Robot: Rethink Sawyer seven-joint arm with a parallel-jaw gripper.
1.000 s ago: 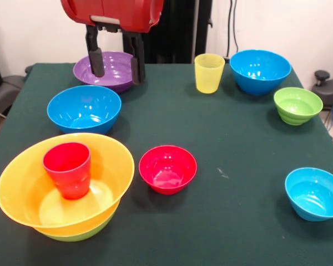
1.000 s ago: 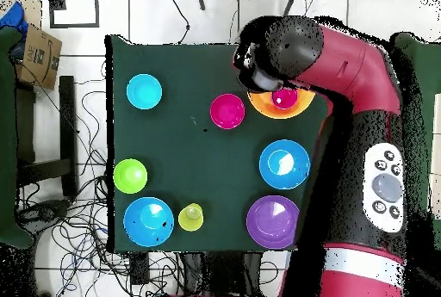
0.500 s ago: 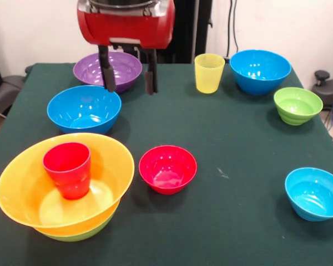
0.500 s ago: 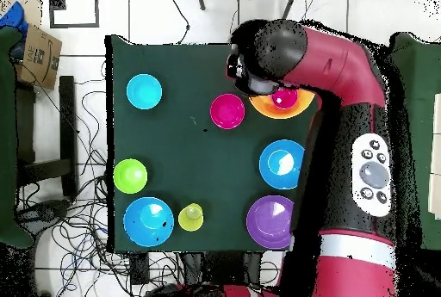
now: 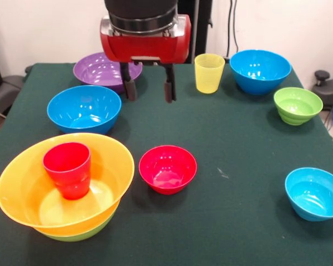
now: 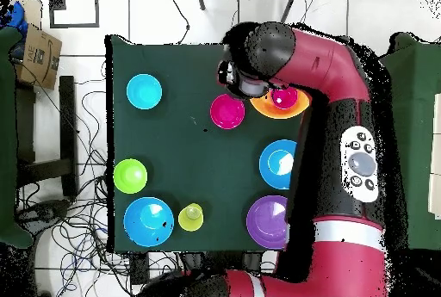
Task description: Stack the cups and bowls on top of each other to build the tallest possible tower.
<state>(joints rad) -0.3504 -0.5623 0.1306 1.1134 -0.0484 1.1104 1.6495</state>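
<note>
The tower stands at the front left: a large orange bowl (image 5: 102, 166) nested on a lime-green bowl (image 5: 80, 234), with a red cup (image 5: 67, 169) upright inside. My gripper (image 5: 149, 90) hangs open and holds nothing, high above the cloth near the small red bowl (image 5: 167, 169). A medium blue bowl (image 5: 84, 108) sits left of it. In the overhead view the arm (image 6: 319, 61) hides the gripper and part of the orange bowl (image 6: 271, 109).
Another blue bowl (image 5: 260, 70) is at the back right, a ribbed green bowl (image 5: 297, 105) at the right edge, and a small blue bowl (image 5: 314, 194) at the front right. The dark green table (image 5: 238, 138) ends close behind the purple bowl. Cables and a cardboard box (image 6: 36, 54) lie on the floor.
The gripper has travelled rightward in the front view, staying open. No bowl or cup moved.
</note>
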